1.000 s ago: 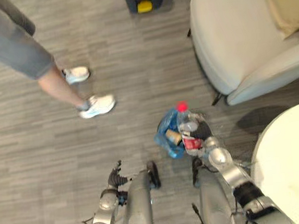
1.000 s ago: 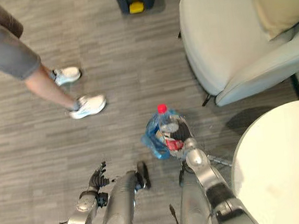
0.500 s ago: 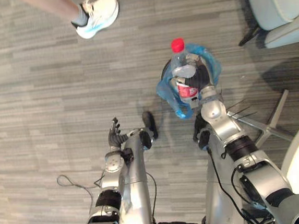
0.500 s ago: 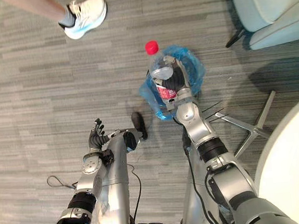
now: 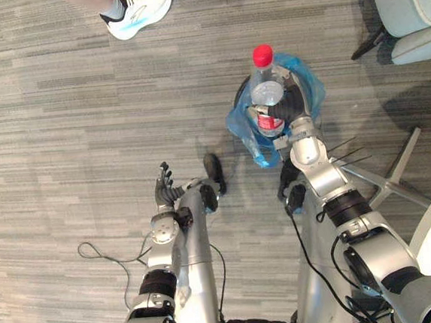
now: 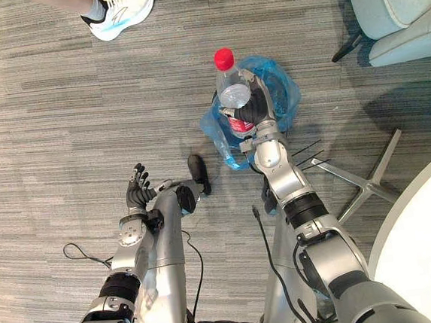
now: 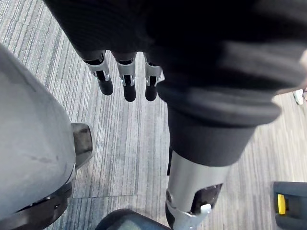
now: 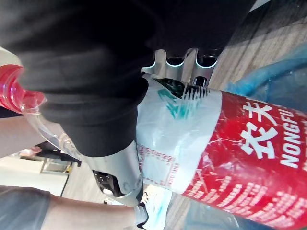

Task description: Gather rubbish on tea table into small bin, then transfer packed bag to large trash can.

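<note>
The left hand (image 5: 163, 187) hangs low beside the robot, empty, its fingers straight and loosely spread. Farther out, the right hand (image 6: 253, 111) is wrapped round a red-capped plastic bottle (image 6: 232, 92) — fingers on one side of its label, thumb on the other — over the blue rubbish bag (image 6: 282, 89). Beyond lies a person's white shoe (image 6: 119, 5).
</note>
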